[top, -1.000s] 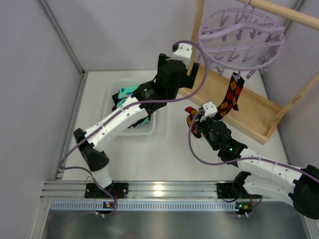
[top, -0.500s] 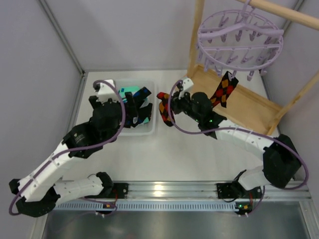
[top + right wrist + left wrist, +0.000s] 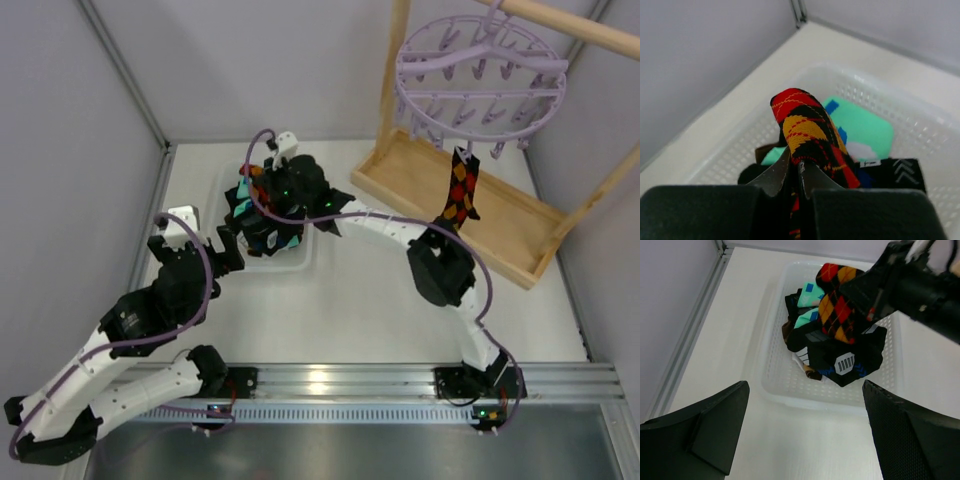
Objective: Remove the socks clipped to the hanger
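The lavender hanger (image 3: 482, 72) hangs from the wooden bar at the top right. One black sock with red-orange-yellow diamonds (image 3: 461, 188) stays clipped to its near rim. My right gripper (image 3: 262, 203) is shut on another diamond sock (image 3: 807, 127) and holds it over the white basket (image 3: 300, 262); the sock also shows in the left wrist view (image 3: 840, 307). Teal, brown-striped and dark socks (image 3: 842, 357) lie in the basket. My left gripper (image 3: 226, 250) is open and empty, just near and left of the basket (image 3: 790, 395).
The light wooden frame with its tray base (image 3: 500, 235) stands at the right, its post (image 3: 396, 70) beside the hanger. The booth wall and its rail (image 3: 150, 190) run close along the basket's left side.
My right arm has swung left from mid-table to over the basket, carrying the diamond sock. My left arm has drawn back from the basket toward the near left.
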Controlling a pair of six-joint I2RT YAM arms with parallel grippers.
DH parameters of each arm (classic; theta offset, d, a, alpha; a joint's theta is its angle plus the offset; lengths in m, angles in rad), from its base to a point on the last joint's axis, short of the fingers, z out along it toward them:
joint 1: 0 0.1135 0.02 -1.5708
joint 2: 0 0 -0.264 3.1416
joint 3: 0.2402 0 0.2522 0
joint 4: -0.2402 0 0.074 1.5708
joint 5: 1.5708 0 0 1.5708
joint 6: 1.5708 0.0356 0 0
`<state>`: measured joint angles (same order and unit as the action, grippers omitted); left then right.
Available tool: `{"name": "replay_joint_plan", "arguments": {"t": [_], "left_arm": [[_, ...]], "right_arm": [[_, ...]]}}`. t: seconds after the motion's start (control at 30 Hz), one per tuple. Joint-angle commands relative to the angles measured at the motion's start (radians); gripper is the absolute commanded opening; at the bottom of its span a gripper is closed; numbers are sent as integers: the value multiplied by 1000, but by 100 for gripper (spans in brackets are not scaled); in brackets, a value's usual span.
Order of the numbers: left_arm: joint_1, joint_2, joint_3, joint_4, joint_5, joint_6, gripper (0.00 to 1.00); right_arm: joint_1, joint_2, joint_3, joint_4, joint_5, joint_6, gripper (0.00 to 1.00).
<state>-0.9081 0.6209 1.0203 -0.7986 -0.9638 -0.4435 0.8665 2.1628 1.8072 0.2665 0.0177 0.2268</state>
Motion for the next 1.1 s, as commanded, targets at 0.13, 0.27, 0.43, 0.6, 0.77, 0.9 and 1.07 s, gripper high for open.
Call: {"name": "replay_joint_plan", "arguments": {"t": [0.13,0.27,0.43,0.6,0.77,0.9,1.07], "left_arm": [[31,11,-37,-2,-18,-4,98],[48,-44,-45,-1,-21,-8,98],[52,-61,-51,-1,-23,-6,98],[61,-61,-49,-1,-15,-8,98],[75,-62,-49,1,-10,-12,98],[83,-66,-48,-2,-7,-17,98],[90,-63,-52,1,-7,-20,98]], "right_arm": [[55,241,138,-262,154,103,0],[58,232,124,-230,131,128,0],[58,151,124,-214,105,137,20],[57,2,74,-196,102,135,56],[36,-205,-83,-129,90,137,69],[-14,-412,-274,-86,71,126,78],[-99,-790,-678,-35,53,30,96]]}}
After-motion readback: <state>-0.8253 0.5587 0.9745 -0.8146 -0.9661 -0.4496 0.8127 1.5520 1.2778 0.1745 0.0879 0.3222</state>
